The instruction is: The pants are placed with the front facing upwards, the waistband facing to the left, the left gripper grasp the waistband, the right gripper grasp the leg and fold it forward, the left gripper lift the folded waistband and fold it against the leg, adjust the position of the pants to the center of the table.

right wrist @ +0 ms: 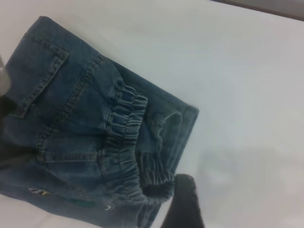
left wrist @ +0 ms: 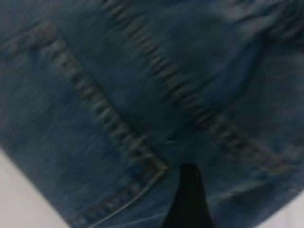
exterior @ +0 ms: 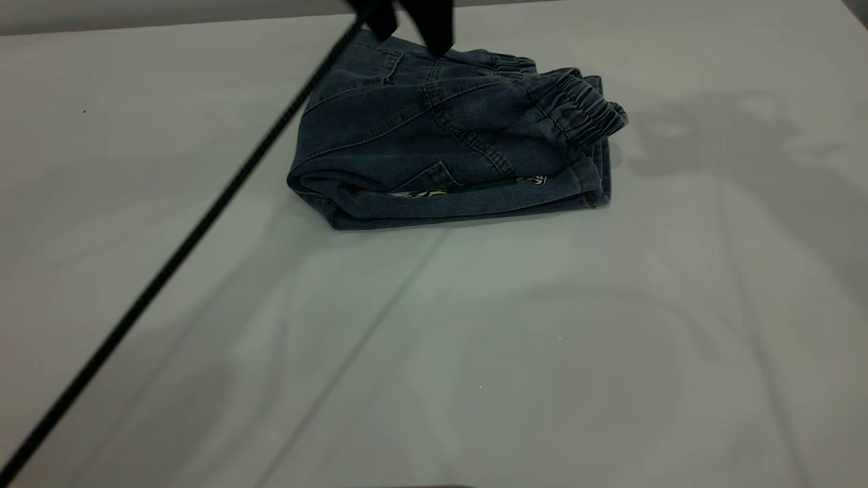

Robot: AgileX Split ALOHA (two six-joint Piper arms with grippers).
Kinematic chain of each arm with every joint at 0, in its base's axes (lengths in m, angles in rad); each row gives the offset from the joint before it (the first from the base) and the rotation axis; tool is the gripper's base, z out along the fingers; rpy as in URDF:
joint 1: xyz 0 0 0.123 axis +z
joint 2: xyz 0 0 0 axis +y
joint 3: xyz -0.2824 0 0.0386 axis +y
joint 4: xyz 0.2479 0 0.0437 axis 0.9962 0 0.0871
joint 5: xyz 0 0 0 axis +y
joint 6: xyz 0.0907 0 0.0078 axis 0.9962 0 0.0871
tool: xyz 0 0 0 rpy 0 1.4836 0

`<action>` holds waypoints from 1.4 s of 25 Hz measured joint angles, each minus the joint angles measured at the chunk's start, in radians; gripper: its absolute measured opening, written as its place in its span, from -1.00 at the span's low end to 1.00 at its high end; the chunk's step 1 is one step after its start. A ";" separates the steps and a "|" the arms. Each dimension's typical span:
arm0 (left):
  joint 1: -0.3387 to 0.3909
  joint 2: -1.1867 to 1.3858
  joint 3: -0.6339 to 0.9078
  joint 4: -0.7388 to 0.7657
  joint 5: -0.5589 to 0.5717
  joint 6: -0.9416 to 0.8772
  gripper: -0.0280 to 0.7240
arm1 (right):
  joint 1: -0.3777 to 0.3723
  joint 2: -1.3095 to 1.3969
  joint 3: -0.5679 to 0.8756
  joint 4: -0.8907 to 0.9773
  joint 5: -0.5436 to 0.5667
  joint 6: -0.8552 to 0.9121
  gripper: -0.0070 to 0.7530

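- Denim, dark blue, lies folded into a compact bundle: the pants sit on the surface toward its far edge, roughly midway along it and well away from the near edge.
- The waistband, gathered and ruched, is folded over on top of the bundle at the end toward the surface's right edge, its elastic ridge curling slightly upward.
- The leg forms the lower layers; its folded edge runs along the near side of the bundle, and a thin strip of coloured print peeks out between the layers there.
- Stitched seams and a pocket corner cross the top layer.
- The left tool is at the far side of the bundle, its black claw tips down at the denim close to the far edge of the surface; whether it touches the cloth or grips any of it I cannot tell, nor how far apart its fingers stand.
- A thin black cable runs from that tool diagonally toward the near left corner of the surface.
- In the left wrist view the denim fills nearly everything, with one dark finger in front of it.
- In the right wrist view only one dark tip of the right tool shows, close to the waistband's end; I cannot tell its opening, and no cloth is seen in it.
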 joint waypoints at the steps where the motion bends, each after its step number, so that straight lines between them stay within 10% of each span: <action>1: 0.000 0.011 0.000 0.014 -0.013 -0.044 0.47 | 0.000 0.000 0.000 0.005 0.000 0.000 0.32; 15: -0.031 0.183 0.000 0.026 -0.186 -0.040 0.31 | 0.000 0.000 0.000 0.021 0.015 -0.007 0.32; 35: -0.031 0.191 -0.104 0.174 0.116 -0.311 0.31 | 0.000 -0.024 -0.022 -0.009 0.039 -0.004 0.32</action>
